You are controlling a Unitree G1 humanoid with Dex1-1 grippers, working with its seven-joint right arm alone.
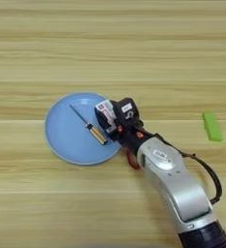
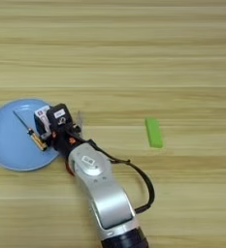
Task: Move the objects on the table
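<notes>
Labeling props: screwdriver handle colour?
Yellow handle on the screwdriver, black near the shaft; clearest in left eye view.

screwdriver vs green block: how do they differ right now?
The screwdriver lies diagonally on the blue plate; the green block lies on the bare table. The screwdriver is thin with a yellow handle; the block is a flat green rectangle. The screwdriver is beside the gripper; the block lies well apart. Both lie flat.

The silver forearm (image 1: pixel 175 181) hides most of the red-handled scissors (image 1: pixel 132 160) (only 1 red sliver shows).
</notes>
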